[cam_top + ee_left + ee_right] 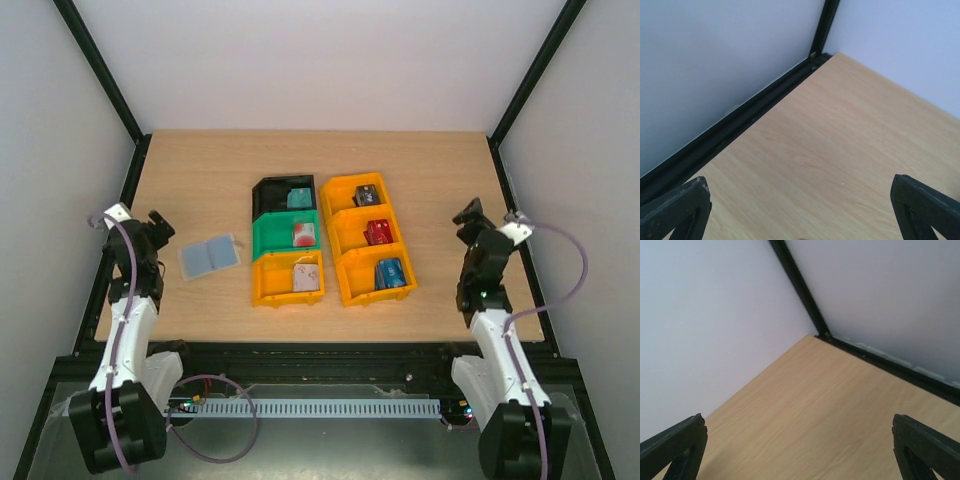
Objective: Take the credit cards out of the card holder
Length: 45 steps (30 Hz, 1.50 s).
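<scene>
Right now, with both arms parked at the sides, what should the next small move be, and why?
Probably lower the left gripper toward the card holder, which lies nearest it. It and the right gripper stand open and empty. The six bins each show a card; whether the holder has any inside is unclear.

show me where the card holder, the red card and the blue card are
card holder [209, 257]: top external view, middle of its pale blue face
red card [379, 232]: top external view, centre of the card's face
blue card [390, 272]: top external view, centre of the card's face
</scene>
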### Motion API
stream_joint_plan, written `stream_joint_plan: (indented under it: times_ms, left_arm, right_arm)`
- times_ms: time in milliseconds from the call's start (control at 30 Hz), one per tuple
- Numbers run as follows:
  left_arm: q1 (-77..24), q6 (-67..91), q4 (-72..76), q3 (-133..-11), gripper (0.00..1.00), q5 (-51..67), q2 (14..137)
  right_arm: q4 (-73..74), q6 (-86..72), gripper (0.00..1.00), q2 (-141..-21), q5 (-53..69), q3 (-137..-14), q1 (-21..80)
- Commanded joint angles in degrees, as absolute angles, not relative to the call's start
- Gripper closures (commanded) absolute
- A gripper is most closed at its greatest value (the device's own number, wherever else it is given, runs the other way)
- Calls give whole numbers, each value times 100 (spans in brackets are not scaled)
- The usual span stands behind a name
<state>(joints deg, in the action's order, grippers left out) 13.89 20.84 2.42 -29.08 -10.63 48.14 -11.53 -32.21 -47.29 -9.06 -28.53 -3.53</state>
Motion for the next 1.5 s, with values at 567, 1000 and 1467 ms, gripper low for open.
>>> stream_joint_plan:
  times_ms: [567,1000,1467]
  left_arm:
    - [566,984,5282,-387,1,-1219,5576]
    - [419,727,6271,-609,1,-756,6697]
    - [192,262,7291,-1105,1,154,8327]
  right_arm:
    - [-7028,-1657,1,-6233,-929,20,-335]
    - [-8393,-1297,1,-8736,-168,-689,-334]
    - [-7944,-1200,1,-8747,47,-949,-334]
